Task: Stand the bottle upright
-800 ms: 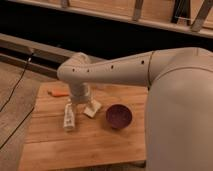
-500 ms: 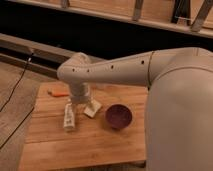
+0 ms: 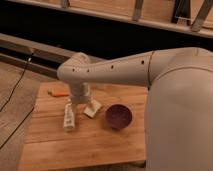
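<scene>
A thin dark cable (image 3: 14, 95) trails across the floor at the far left, beside a pale wooden butcher-block table (image 3: 55, 150) that fills the middle of the scene. Near the table's far left edge lies a small orange object (image 3: 59, 93), too small to identify. Just right of it and nearer, the small clear plastic bottle with a pale label (image 3: 69, 118) lies on its side on the boards, its length running from far to near; which end carries the cap cannot be told. At the bottle's far end, slightly to the right, the robot's grey two-finger gripper (image 3: 80, 104) hangs well above the table, pointing down from a thick wrist. Its jaws stand spread apart and released, with nothing grasped between them, and whether a finger touches the bottle cannot be told. Just right of the gripper a small pale rectangular block (image 3: 92, 108) rests on the wood, turned at an angle. Further right sits a dark maroon round bowl (image 3: 118, 116), upright and apart from the block. The bulky white robot arm (image 3: 125, 72) reaches in from the right, its large body covering the table's right edge.
</scene>
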Motion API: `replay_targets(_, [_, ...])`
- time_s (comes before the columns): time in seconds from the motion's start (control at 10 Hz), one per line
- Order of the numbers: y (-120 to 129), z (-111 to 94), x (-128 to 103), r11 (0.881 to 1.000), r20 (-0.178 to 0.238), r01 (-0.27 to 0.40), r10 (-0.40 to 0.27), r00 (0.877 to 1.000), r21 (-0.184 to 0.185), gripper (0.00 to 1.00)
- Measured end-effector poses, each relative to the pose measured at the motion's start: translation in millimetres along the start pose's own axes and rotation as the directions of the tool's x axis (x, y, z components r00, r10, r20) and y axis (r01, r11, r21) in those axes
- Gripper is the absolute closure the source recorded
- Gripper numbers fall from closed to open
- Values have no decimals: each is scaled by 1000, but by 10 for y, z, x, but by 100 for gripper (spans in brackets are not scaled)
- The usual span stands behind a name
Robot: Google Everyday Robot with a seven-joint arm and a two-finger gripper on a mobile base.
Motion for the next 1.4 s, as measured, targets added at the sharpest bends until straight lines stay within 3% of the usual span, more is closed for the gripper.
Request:
replay_targets(1.1, [-1,9,-8,1000,0,1,-1,1000,1,35])
replay_targets(1.4, [77,226,-194,997,-2,70,-70,998,-23,35])
